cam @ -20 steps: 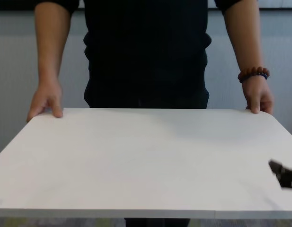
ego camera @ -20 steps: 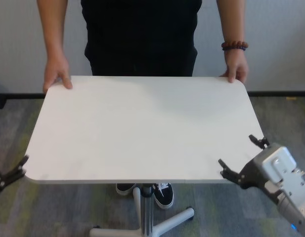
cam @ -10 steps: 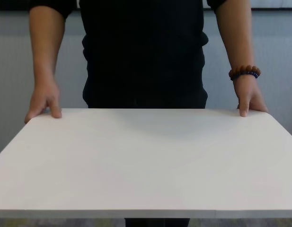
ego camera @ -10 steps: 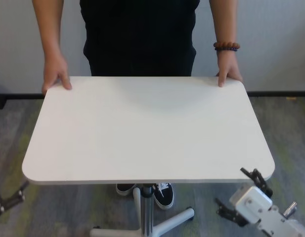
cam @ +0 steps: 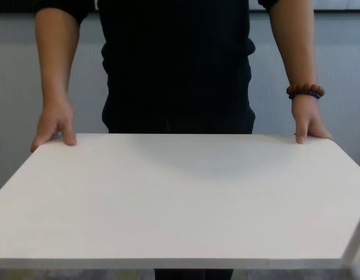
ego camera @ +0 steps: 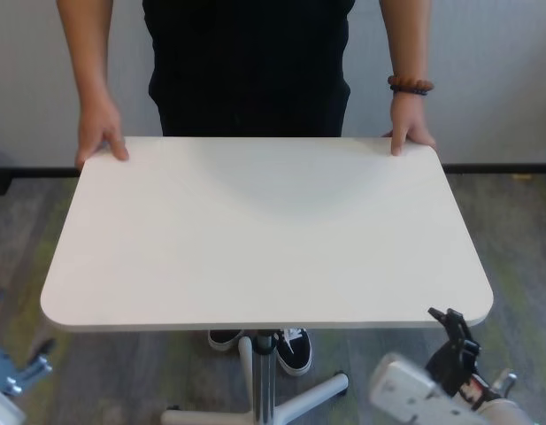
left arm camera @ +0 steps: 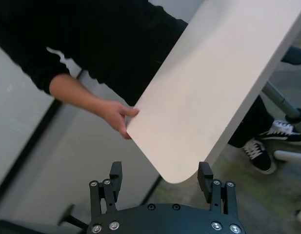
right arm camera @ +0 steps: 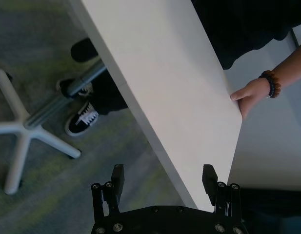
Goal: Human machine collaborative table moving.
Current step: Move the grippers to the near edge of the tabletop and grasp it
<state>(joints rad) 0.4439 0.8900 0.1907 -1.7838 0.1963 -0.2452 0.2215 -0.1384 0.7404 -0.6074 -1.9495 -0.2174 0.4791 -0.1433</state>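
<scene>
The table is a white rounded-corner top on a slim pole. The human, in black, stands at its far side with a hand on each far corner; a bead bracelet is on one wrist. My right gripper is open and empty, just below and off the near right corner; in the right wrist view the table edge lies beyond its fingers. My left gripper is open and empty, facing the near left corner without touching it.
The table's white star base and the human's black-and-white shoes sit on grey-green carpet under the top. A grey wall with a dark skirting runs behind the human. My left arm's end is low at the left.
Both grippers have drawn back and down from the table's near corners, which they flanked a second ago. The human's braceleted hand has shifted slightly along the far corner. The table stays put.
</scene>
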